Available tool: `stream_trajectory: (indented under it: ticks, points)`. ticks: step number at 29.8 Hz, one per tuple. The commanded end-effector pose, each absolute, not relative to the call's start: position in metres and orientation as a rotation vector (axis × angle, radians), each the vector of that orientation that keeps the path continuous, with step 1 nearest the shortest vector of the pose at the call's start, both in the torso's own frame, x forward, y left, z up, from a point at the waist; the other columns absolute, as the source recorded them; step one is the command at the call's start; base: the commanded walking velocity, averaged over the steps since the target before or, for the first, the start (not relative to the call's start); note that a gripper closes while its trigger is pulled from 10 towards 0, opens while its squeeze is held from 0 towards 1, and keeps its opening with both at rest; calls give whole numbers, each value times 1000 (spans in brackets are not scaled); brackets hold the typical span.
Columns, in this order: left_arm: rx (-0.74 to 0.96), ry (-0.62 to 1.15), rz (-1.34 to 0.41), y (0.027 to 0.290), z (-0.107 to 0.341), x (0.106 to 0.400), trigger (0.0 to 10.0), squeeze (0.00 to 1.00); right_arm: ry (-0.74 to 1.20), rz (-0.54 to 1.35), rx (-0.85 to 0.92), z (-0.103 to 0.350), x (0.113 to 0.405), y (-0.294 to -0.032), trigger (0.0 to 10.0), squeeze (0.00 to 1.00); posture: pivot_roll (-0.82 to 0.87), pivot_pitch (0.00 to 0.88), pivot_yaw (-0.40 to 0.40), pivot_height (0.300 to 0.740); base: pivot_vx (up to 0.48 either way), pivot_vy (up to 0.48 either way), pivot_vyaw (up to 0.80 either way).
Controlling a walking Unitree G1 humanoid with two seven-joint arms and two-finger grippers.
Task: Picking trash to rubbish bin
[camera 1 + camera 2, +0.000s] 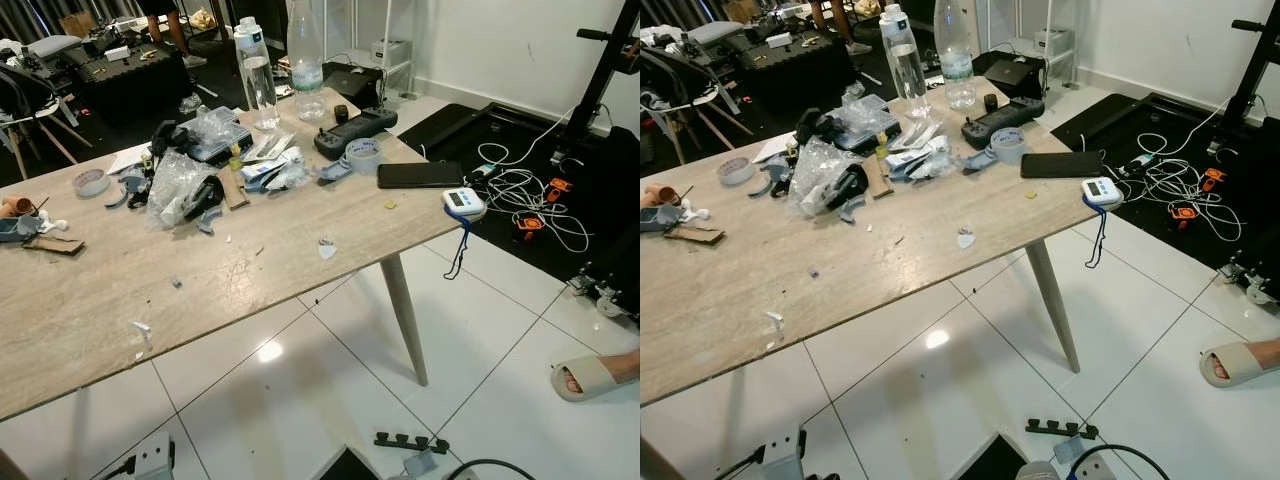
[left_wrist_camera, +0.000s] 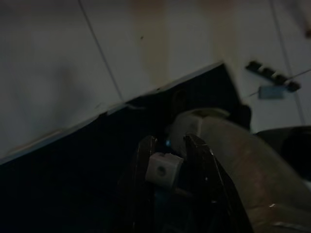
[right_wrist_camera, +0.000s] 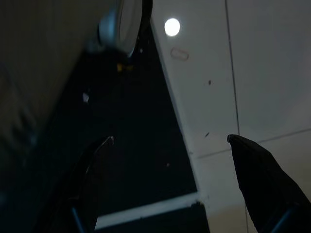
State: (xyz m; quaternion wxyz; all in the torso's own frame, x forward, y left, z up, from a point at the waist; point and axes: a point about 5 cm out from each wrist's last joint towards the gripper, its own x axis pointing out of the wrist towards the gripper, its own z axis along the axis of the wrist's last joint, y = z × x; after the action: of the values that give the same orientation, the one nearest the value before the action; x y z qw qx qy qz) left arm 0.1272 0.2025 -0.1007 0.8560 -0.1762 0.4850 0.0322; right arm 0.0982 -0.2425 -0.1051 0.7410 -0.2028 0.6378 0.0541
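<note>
Crinkled clear plastic; matte wood table

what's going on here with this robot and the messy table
The robot stands before a wooden table strewn with plastic wrap, tape rolls, two bottles and a phone. Nothing on it is being handled. Both arms hang low over the tiled floor: the left gripper is shut on a small white piece, the right gripper is open. A person's sandalled foot is nearby.

Eye views bright, sharp; wrist views dim, blurred.
</note>
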Motion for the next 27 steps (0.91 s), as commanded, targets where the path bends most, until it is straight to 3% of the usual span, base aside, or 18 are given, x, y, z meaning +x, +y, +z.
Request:
stream_trajectory:
  ticks: [1,10,15,23,27]
  points:
    - [-335,1048,56,202,-102,124,10000,0,1377,121,-431,-106,102,-236,10000,0,-150,82,144,740,-345,0,0]
    - [-294,1009,66,211,-96,138,10000,0,1437,212,-483,-110,84,-234,10000,0,-77,52,70,740,-345,0,0]
    - [-336,1015,146,213,-101,125,10000,0,1453,289,-538,-111,81,-231,10000,0,-30,40,37,740,-348,0,0]
    - [-374,1090,253,219,-110,84,10000,0,1330,303,-568,-102,125,-222,10000,0,4,25,34,740,-352,0,0]
    - [-372,1074,285,228,-109,81,10000,0,1303,339,-581,-101,134,-214,10000,0,57,52,13,740,-352,0,0]
